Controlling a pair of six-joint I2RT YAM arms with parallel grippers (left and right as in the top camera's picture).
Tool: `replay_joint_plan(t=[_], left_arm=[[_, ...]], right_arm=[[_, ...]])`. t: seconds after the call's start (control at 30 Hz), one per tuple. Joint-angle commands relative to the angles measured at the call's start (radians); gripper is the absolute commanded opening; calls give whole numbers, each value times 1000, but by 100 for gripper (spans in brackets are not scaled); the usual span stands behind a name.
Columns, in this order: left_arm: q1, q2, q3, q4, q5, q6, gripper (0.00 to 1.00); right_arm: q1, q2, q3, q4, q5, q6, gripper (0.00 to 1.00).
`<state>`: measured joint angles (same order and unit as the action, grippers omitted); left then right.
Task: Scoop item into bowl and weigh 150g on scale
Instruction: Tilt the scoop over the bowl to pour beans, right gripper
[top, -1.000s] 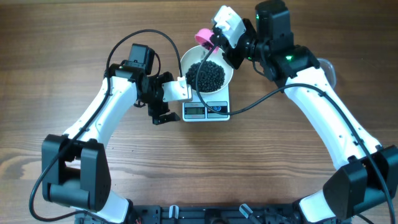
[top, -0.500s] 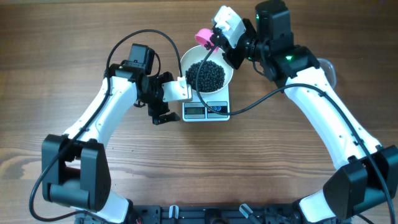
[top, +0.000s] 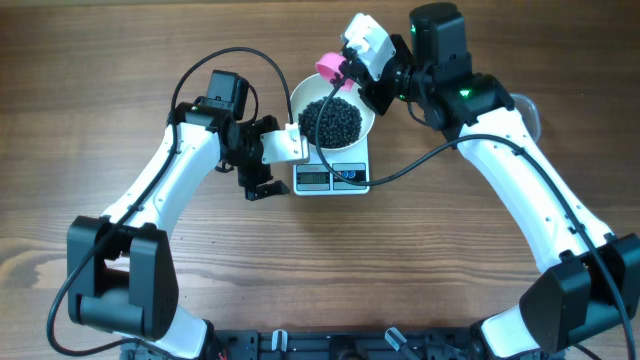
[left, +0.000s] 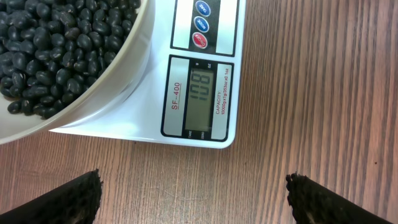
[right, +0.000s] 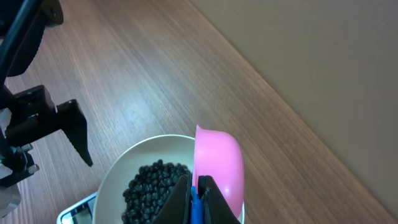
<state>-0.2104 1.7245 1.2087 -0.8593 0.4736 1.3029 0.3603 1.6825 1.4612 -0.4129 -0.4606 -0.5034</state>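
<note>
- Bowl (top: 300, 95): the landmark. It sits on the scale (left: 199, 93) and holds the heap of black beans (top: 333, 120).
- Scoop (right: 217, 162): pink, tipped on its side over the bowl's far rim. Its handle runs back from the bowl into the right gripper (right: 198, 202), whose fingers are clamped together on it.
- Left gripper (left: 194, 193): fingers spread wide and holding nothing, above the surface just left of the bowl, facing the scale's display.
- Nearer arm: the right arm is the one placed for pouring.
- Count: one bowl, one scale, one scoop, one heap of beans, two grippers.
</note>
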Motion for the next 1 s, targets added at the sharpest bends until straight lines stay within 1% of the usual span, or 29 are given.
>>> replay_joint_plan(t=[0.0,0.07,0.2,0.27,0.47,0.57,0.73,0.83,0.97], left_arm=[[-1,-7,-7,0,23,-9,100],[-1,-7,-7,0,23,-9,100],[-1,-7,-7,0,23,-9,100],[-1,-7,-7,0,23,-9,100],[-1,-7,-7,0,23,-9,100],[-1,-7,-7,0,23,-9,100],[-1,-7,-7,0,23,-9,100],[-1,-7,-7,0,23,-9,100],[-1,-7,-7,0,23,-9,100]], right_arm=[[0,-24,24,-2,-32,-21,4],[-2,-22,24,-1,-23,-21,4],[0,-22,24,-11,-109,-42,4],[-2,-22,24,-11,-84,-71,4],[-2,-22,24,-11,-77,-71,4],[-2,-20,24,-12,-6,-63,4],[-2,-19,24,-22,-6,-47,4],[0,-20,24,-26,-61,-51,4],[0,-19,23,-35,-24,-69,5]])
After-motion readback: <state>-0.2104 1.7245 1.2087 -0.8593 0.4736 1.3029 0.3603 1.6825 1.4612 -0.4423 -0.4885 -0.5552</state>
